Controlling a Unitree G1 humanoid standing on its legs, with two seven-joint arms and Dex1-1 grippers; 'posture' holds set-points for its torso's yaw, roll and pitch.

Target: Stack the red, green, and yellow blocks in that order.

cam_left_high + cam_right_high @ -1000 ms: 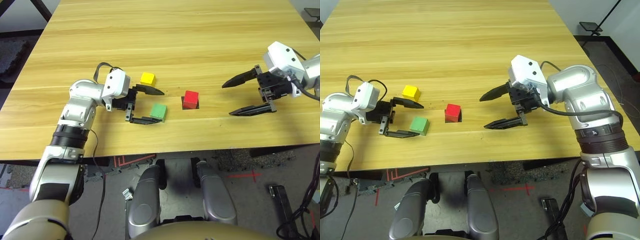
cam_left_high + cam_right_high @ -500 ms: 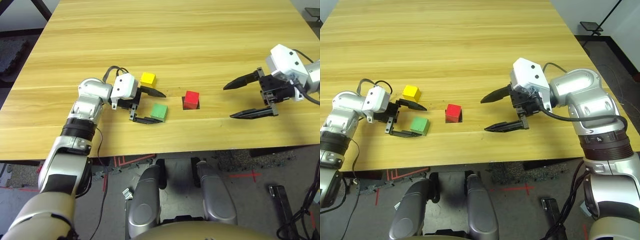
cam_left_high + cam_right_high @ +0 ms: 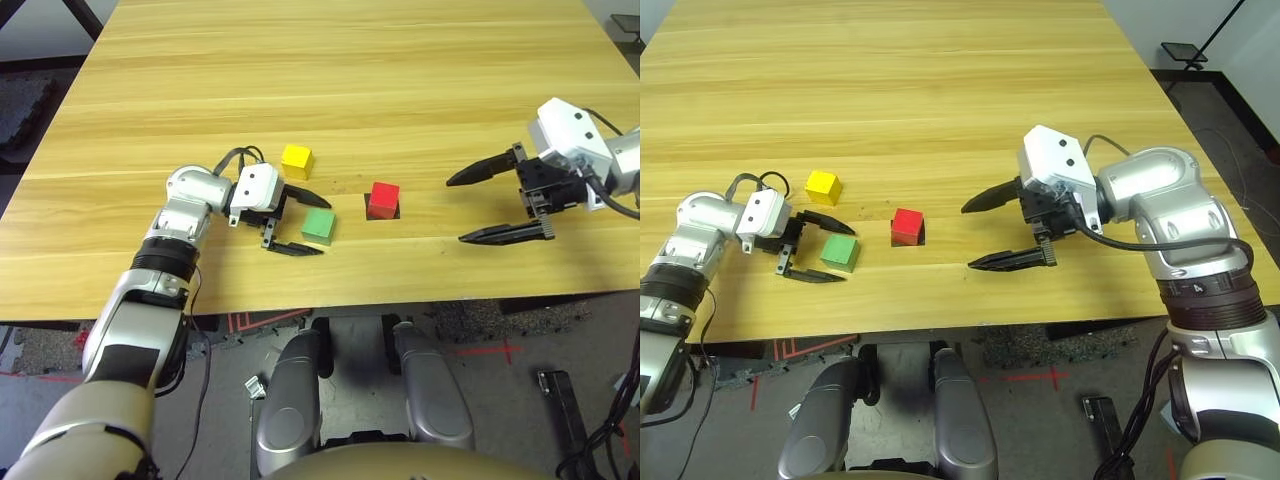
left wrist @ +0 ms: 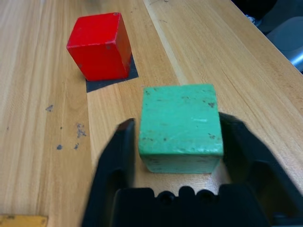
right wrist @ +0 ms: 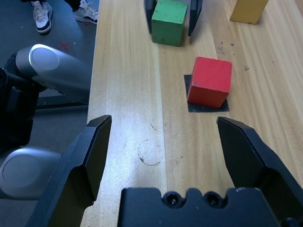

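Left end effector (image 3: pixel 310 226) set around the green block (image 4: pixel 180 125) from both sides, low on the counter (image 3: pixel 350 80), ready for lifting onto the red block (image 3: pixel 384 197) nearby, the stack's base. Yellow block (image 3: pixel 296 157) close by, untouched, for last. Right end effector (image 3: pixel 456 210) wide, empty, parked apart to leave room.

We saw a pale, grained wood worktop (image 3: pixel 400 80); the green block (image 4: pixel 181 124) looked matt, scuffed painted wood.

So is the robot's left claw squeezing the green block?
Nearly. The left gripper has a finger on each side of the green block, but thin gaps show, so a firm squeeze cannot be told.
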